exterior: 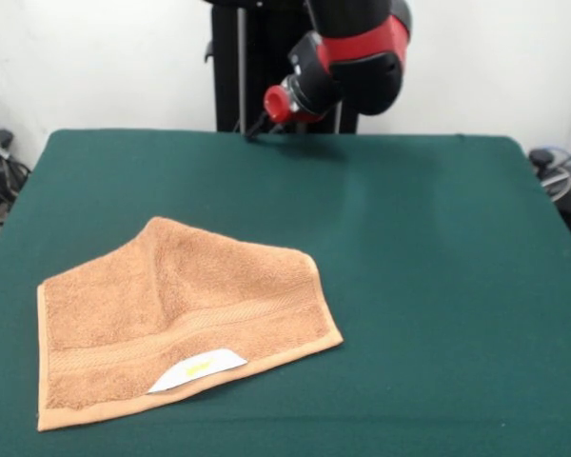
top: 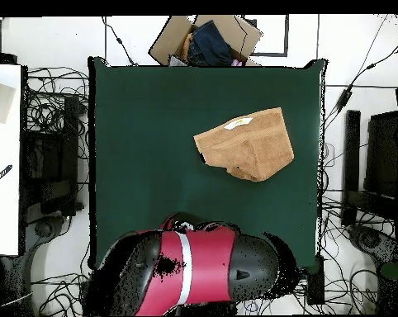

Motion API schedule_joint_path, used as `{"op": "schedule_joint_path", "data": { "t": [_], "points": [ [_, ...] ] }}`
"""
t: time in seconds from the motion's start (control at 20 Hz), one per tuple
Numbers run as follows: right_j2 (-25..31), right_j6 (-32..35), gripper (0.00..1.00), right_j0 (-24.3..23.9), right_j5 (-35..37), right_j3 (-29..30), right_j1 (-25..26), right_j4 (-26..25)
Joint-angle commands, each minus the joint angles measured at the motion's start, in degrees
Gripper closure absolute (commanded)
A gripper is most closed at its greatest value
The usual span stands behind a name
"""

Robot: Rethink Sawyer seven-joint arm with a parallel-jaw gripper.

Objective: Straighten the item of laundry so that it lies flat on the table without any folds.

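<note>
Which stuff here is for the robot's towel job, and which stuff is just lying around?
For the job:
- towel, folded over, not flat yet
- green table it lies on
- robot arm, held back at the table's far edge

Just lying about:
- cardboard box with dark things inside, beyond the table
- cables on the floor
- white label is part of the towel

I count one towel (exterior: 176, 309) on one table (exterior: 428, 248), with one white label (exterior: 198, 370) on the towel and one woven band (exterior: 171, 333) across it. One arm (exterior: 347, 52) of mine shows. One cardboard box (top: 204, 39) sits beyond the table at 12 o'clock overhead.
</note>
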Motion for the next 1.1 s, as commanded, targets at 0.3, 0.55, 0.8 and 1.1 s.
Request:
{"op": "schedule_joint_path", "data": {
  "t": [0.3,0.55,0.8,1.1],
  "points": [
    [4.52,-20.95,0.00,-0.98,-3.59,-12.53,-0.76,3.06],
    [4.52,-22.56,0.00,-0.96,-3.27,-14.17,-0.04,3.98],
    [4.43,-23.27,0.00,-0.60,-2.82,-15.52,0.45,4.44],
    [4.61,-23.92,0.00,-0.36,-2.04,-16.57,0.99,4.47]
  ]
}}
